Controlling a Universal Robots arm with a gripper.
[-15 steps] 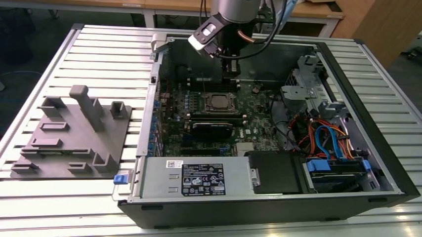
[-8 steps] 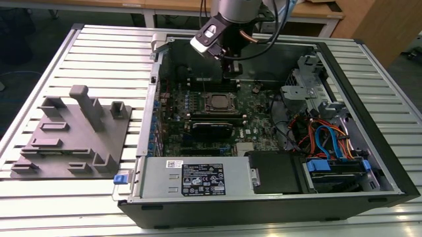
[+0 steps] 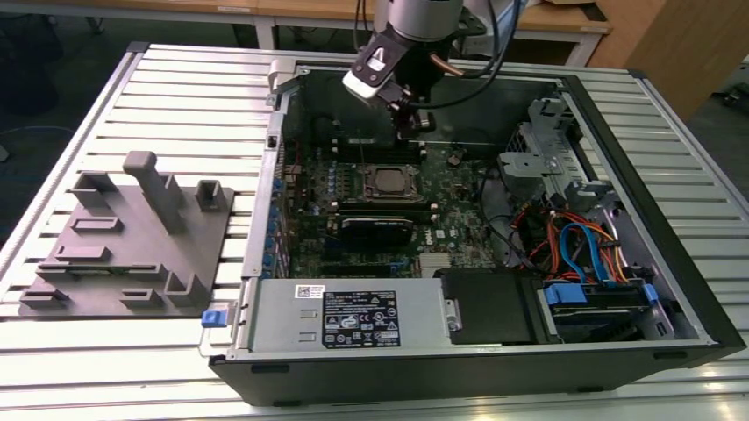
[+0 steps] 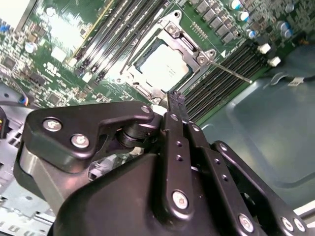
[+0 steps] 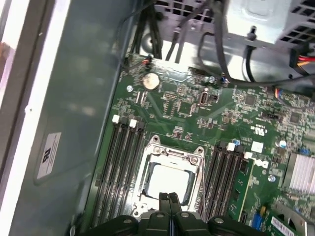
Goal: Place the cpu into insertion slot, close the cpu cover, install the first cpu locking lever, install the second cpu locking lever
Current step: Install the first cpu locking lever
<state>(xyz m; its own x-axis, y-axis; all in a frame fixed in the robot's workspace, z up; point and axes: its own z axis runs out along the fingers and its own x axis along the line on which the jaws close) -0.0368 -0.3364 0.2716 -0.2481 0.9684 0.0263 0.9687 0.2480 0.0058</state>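
Observation:
The cpu point(image 5: 167, 183), a flat square chip with a silvery top, lies in the insertion slot point(image 3: 387, 181) on the green board. The cpu cover point(image 5: 194, 158), a silvery frame, lies flat around the chip point(image 4: 165, 66), which shows through its window. A thin lever rod point(image 4: 231, 73) sticks out from a socket corner across the memory slots. A second thin rod point(image 4: 140, 42) runs along the opposite side. My gripper point(image 5: 170, 197) hovers above the socket's edge, its fingers pressed together with nothing between them. In the exterior view the gripper point(image 3: 406, 132) hangs just behind the socket.
Black memory slots point(image 5: 120, 162) flank the socket on both sides. A long black card point(image 3: 374, 230) lies in front of it. The case's metal wall point(image 5: 74, 98), a power supply point(image 3: 351, 320), a drive cage point(image 3: 545, 149) and coloured cables point(image 3: 574, 246) surround the board. A grey fixture plate point(image 3: 129, 237) sits outside the case.

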